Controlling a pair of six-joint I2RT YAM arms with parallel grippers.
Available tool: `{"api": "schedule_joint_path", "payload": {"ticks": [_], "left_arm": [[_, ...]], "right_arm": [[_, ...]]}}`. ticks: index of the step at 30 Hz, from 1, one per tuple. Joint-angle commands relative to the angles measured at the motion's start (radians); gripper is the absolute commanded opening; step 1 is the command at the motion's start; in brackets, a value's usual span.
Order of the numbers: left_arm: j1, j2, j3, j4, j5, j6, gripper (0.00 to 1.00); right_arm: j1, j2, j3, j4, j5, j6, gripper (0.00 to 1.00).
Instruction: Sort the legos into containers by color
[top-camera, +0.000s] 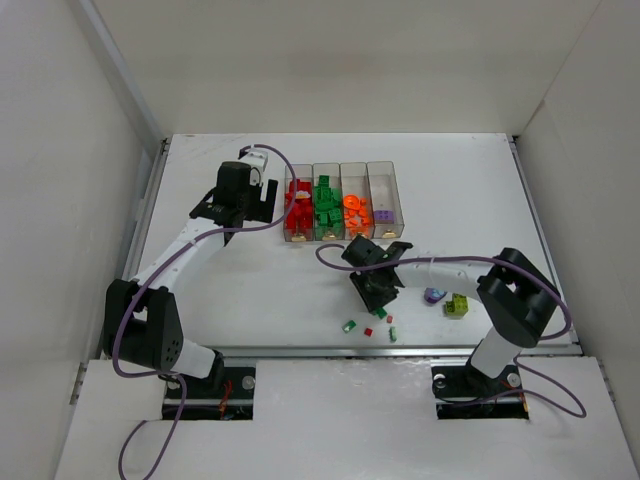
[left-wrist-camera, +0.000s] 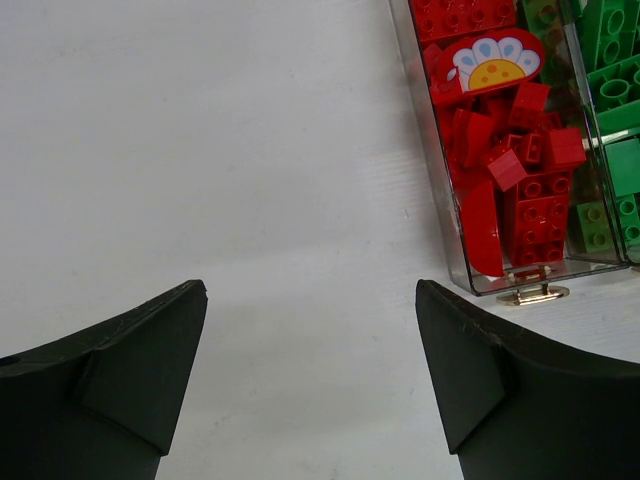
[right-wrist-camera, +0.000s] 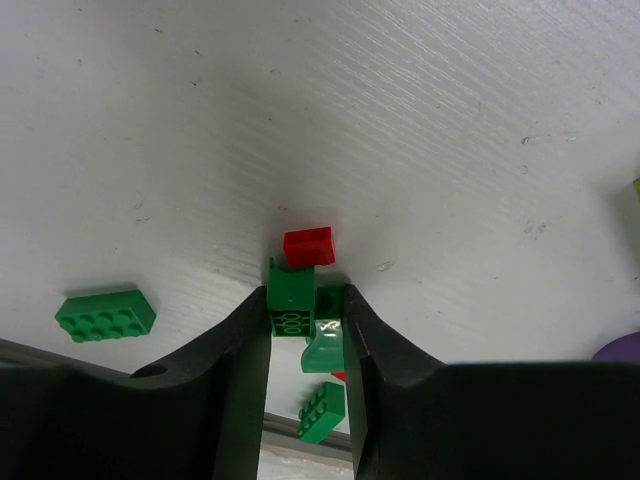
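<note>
Most legos (top-camera: 326, 205) are already lying sorted in the containers (top-camera: 382, 180). A few green, red, lime and purple ones are waiting on the desk (top-camera: 250, 290). The right end effector (right-wrist-camera: 307, 297) is pinching a green lego (right-wrist-camera: 290, 300) there. The left end effector (left-wrist-camera: 310, 290) is hanging wide, holding nothing.
</note>
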Motion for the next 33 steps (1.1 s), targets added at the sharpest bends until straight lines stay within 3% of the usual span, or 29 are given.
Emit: {"api": "schedule_joint_path", "payload": {"ticks": [1,5,7,10,15,18,23,28,33], "left_arm": [[0.005,-0.024,-0.007,0.022,0.0,0.003,0.83],[0.005,-0.024,-0.007,0.031,0.0,0.003,0.83],[0.005,-0.024,-0.007,0.032,0.0,0.003,0.83],[0.005,-0.024,-0.007,0.032,0.0,0.003,0.83],[0.005,-0.033,-0.016,0.032,0.0,0.003,0.83],[0.005,-0.033,-0.016,0.032,0.0,0.003,0.83],[0.005,-0.033,-0.016,0.032,0.0,0.003,0.83],[0.005,-0.043,-0.016,0.032,0.0,0.012,0.83],[0.005,-0.043,-0.016,0.032,0.0,0.012,0.83]], "right_arm": [[0.007,-0.027,0.031,0.029,0.003,0.007,0.0],[0.007,-0.063,0.049,0.019,0.024,-0.003,0.0],[0.007,-0.063,0.049,0.019,0.024,-0.013,0.13],[0.007,-0.005,0.058,0.009,0.024,-0.013,0.19],[0.007,0.058,0.058,0.018,0.013,-0.022,0.49],[0.007,0.068,0.08,0.019,0.013,-0.032,0.55],[0.007,0.077,0.11,0.008,0.033,-0.042,0.53],[0.007,0.068,0.11,0.008,0.033,-0.052,0.25],[0.007,0.068,0.12,0.017,0.013,-0.052,0.06]]}}
